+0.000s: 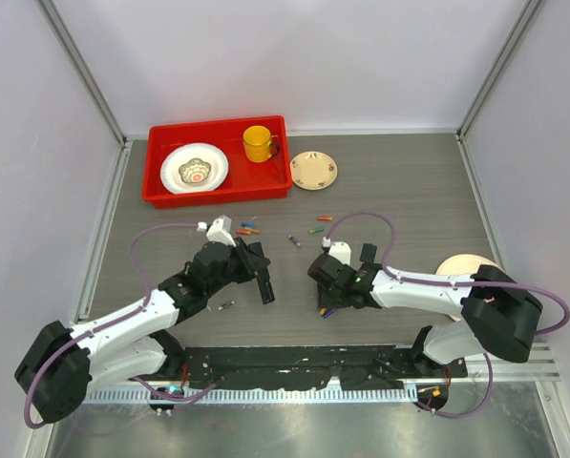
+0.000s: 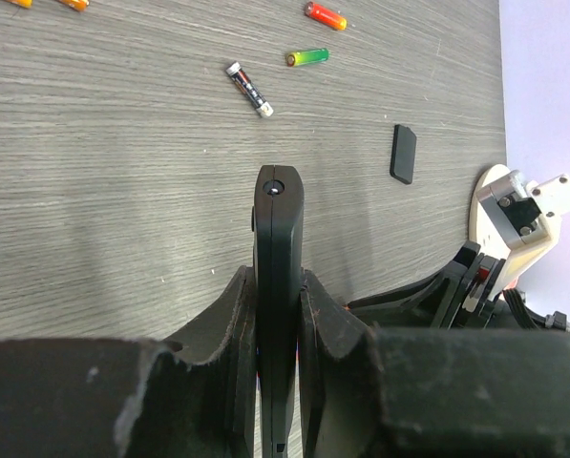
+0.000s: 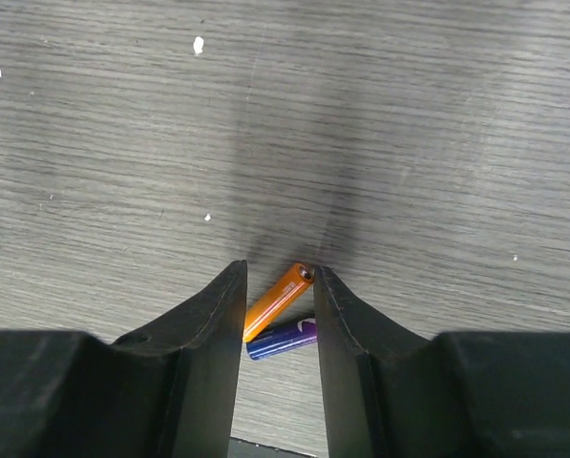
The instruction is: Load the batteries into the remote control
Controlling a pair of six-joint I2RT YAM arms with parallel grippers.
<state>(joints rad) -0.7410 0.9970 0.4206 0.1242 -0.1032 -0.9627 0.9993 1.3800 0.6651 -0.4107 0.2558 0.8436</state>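
My left gripper [image 1: 257, 270] is shut on the slim black remote control [image 1: 262, 279], holding it edge-on above the table; in the left wrist view the remote [image 2: 279, 229] stands clamped between my fingers [image 2: 229, 329]. The small black back cover [image 2: 404, 154] lies on the table beyond it [image 1: 368, 253]. My right gripper [image 3: 278, 281] is low over the table, its jaws part open around an orange battery [image 3: 278, 299] lying slantwise; a purple battery [image 3: 286, 339] lies just under it. Loose batteries lie farther back: red [image 2: 326, 15], green [image 2: 306, 57], black-and-white [image 2: 249, 89].
A red tray [image 1: 160, 186] at the back left holds a white plate [image 1: 194, 168] and a yellow mug [image 1: 259, 143]. A small patterned plate [image 1: 314, 171] sits beside it. A beige disc [image 1: 461, 265] lies at right. More batteries [image 1: 248, 229] lie near the tray, one [image 1: 225, 305] by my left arm.
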